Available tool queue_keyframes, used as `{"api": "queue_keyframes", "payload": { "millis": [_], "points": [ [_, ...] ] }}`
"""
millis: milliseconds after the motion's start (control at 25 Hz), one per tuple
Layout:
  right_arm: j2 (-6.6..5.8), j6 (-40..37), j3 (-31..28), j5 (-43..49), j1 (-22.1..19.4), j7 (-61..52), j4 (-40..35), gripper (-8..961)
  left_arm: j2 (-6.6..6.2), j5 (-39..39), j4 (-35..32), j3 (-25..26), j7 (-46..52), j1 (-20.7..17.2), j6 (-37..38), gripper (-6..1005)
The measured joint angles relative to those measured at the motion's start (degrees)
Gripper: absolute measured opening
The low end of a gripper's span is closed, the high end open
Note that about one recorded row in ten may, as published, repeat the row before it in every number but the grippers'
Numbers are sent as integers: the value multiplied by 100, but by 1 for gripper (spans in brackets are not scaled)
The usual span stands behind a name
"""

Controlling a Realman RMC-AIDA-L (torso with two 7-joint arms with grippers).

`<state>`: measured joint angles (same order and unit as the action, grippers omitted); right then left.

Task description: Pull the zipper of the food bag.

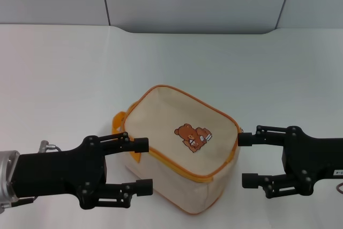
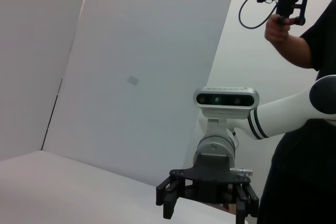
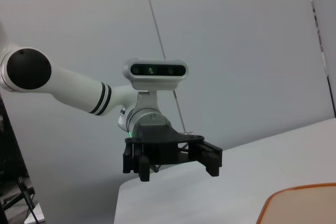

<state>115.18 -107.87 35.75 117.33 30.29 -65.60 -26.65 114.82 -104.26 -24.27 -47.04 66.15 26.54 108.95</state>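
Note:
The food bag (image 1: 166,116) stands in the middle of the white table, beige with orange piping and a brown bear (image 1: 193,137) on its upward face. Its orange loop handle (image 1: 118,123) sticks out on its left. The zipper seam (image 1: 177,167) runs along the orange front edge; I cannot make out the pull tab. My left gripper (image 1: 143,165) is open, its fingertips against the bag's left front corner. My right gripper (image 1: 245,160) is open at the bag's right corner. The right wrist view shows the left gripper (image 3: 173,165) and a bag corner (image 3: 299,203).
The white table (image 1: 64,79) stretches around the bag to a grey wall behind. The left wrist view shows my right gripper (image 2: 205,205) farther off and a person in black (image 2: 310,129) holding a hand-held device beside the robot.

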Motion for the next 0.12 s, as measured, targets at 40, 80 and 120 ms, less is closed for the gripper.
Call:
{"api": "queue_keyframes", "payload": {
  "millis": [40, 80, 120],
  "points": [
    [0, -21, -4, -6, -1, 13, 0, 826, 1, -2, 2, -3, 0, 0, -2, 829],
    [0, -21, -4, -6, -1, 13, 0, 825, 1, -2, 2, -3, 0, 0, -2, 829],
    [-1, -31, -5, -7, -2, 19, 1, 825, 2, -2, 3, -4, 0, -2, -2, 829]
  ]
}}
